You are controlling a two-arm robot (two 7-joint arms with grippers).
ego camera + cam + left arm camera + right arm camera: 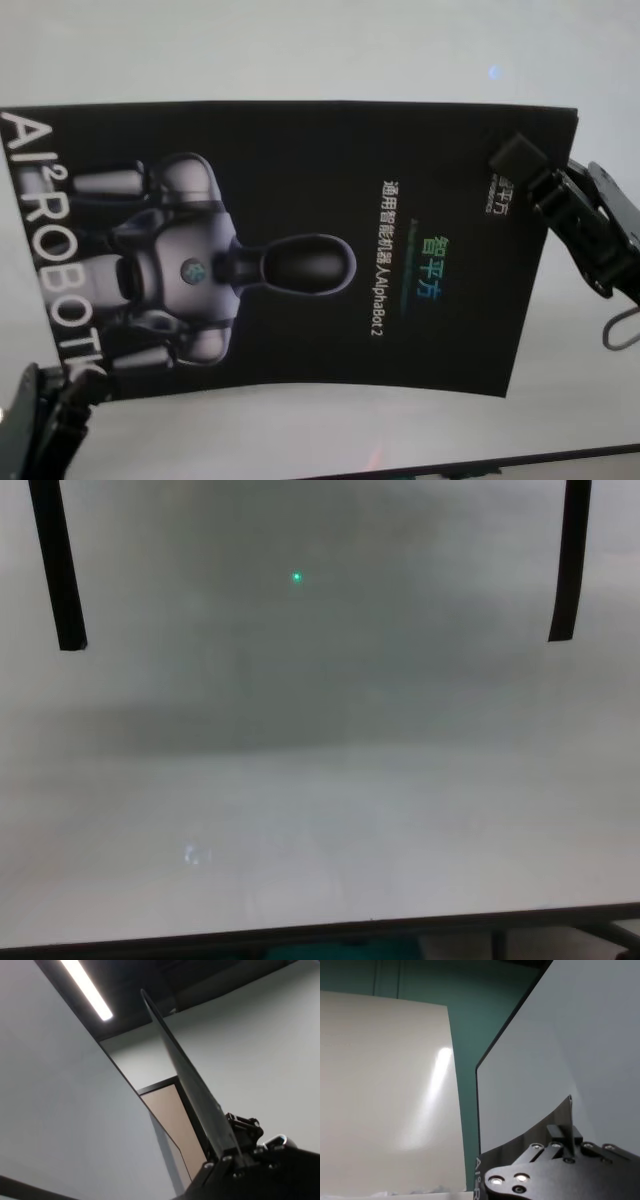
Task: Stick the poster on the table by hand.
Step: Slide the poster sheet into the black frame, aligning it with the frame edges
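While the head view shows the poster (290, 240) printed side up, held above the table (300, 50) between both arms, the chest view shows neither poster nor arms, only bare table with two black tape strips (57, 565) at far left and far right. Left wrist view sees the sheet edge-on, running away from the left gripper (225, 1152), which is clamped on it. Right wrist view shows the sheet's printed face curving up to the right gripper (567, 1132). In the head view the right gripper is pinched on the poster's far-right corner and the left gripper sits at its near-left corner. The sheet bows slightly between them.
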